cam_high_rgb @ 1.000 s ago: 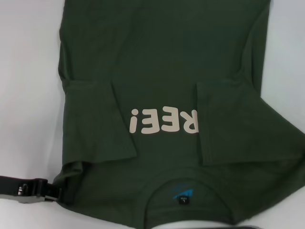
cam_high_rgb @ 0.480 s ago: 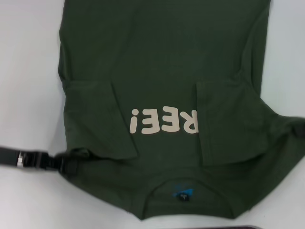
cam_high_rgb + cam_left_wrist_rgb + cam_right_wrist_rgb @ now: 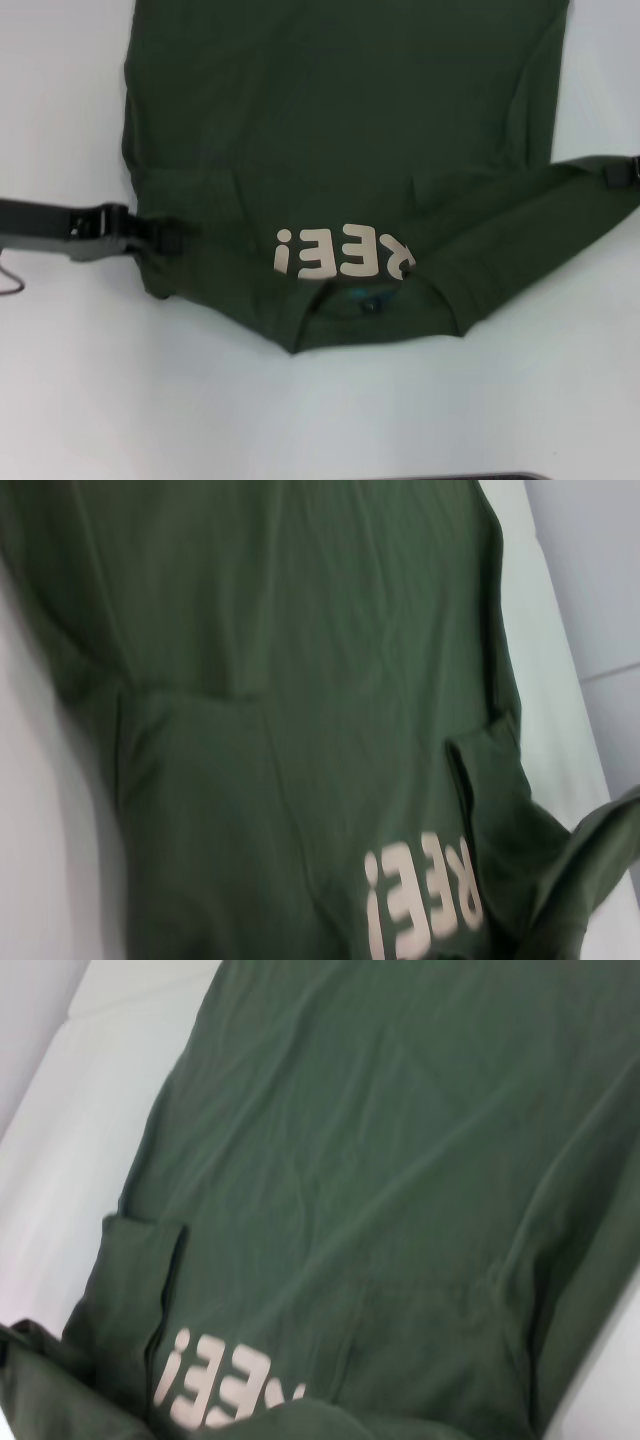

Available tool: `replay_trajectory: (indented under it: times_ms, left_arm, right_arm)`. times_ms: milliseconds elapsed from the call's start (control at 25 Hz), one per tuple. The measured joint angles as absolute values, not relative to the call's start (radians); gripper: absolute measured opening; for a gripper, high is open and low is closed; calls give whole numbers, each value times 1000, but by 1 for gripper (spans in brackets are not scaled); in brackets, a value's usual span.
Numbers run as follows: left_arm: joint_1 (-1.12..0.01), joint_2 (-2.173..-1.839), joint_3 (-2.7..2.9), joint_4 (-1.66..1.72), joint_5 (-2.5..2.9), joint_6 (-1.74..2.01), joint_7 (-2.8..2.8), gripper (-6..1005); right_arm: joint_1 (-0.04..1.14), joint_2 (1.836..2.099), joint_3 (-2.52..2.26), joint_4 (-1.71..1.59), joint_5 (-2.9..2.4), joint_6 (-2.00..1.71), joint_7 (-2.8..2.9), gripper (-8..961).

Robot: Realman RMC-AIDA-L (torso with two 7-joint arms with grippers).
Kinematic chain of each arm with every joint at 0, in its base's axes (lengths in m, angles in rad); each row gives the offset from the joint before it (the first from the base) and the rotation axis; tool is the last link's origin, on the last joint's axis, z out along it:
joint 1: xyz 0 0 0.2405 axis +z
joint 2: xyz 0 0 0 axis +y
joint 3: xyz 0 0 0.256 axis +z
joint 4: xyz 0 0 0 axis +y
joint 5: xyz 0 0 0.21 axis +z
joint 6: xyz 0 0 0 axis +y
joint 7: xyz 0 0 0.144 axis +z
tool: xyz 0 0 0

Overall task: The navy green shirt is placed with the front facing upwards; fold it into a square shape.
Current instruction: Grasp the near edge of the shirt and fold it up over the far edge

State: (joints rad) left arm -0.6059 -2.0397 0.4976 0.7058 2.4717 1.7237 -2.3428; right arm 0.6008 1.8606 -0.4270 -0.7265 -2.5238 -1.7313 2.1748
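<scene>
Lying across the white counter [image 3: 90, 400], the navy green shirt [image 3: 340, 130] runs from the far edge of the head view to a near fold. Near edge: collar end lifted and doubled over, cream lettering [image 3: 345, 252] partly covered, neck tag [image 3: 365, 298] still showing. My left gripper [image 3: 170, 238]: fingers pinched on the shirt's left shoulder edge. My right gripper [image 3: 622, 172]: at the right edge of view, fingers clamped on the raised right shoulder cloth. Open counter: wide bare strip near me, narrower margins left and right.
</scene>
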Motion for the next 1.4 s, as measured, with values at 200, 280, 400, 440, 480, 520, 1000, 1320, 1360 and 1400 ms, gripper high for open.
replay_trajectory:
  times_ms: [200,280,400,440,480,520,1000,1320,1360,1400]
  left_arm:
    - [-639,-2048,498,703,2443,1660,-2360,14]
    - [-649,-2048,498,703,2433,1647,-2365,14]
    - [-664,-2048,498,702,2408,1635,-2366,14]
    - [-667,-2048,497,702,2395,1628,-2366,14]
    - [-668,-2047,496,702,2379,1621,-2366,15]
    - [-669,-2047,494,701,2363,1613,-2367,15]
    - [-664,-2057,477,686,2199,1449,-2359,15]
    - [-671,-2087,476,599,2112,1290,-2245,15]
    - [-671,-2093,478,594,2098,1272,-2228,15]
    - [-671,-2098,479,592,2089,1258,-2216,15]
  right_arm:
    - [608,1863,-426,-727,-2496,-1715,2178,29]
    - [608,1861,-425,-727,-2475,-1718,2183,29]
    - [603,1856,-424,-727,-2438,-1721,2190,29]
    - [600,1856,-422,-727,-2426,-1719,2192,29]
    - [599,1855,-420,-727,-2417,-1716,2192,28]
    - [597,1855,-414,-727,-2412,-1714,2192,28]
    - [594,1879,-341,-722,-2346,-1608,2190,28]
    - [597,1969,-348,-715,-2339,-1411,2140,28]
    - [596,1980,-346,-715,-2334,-1383,2128,28]
    - [595,1991,-346,-715,-2327,-1359,2114,28]
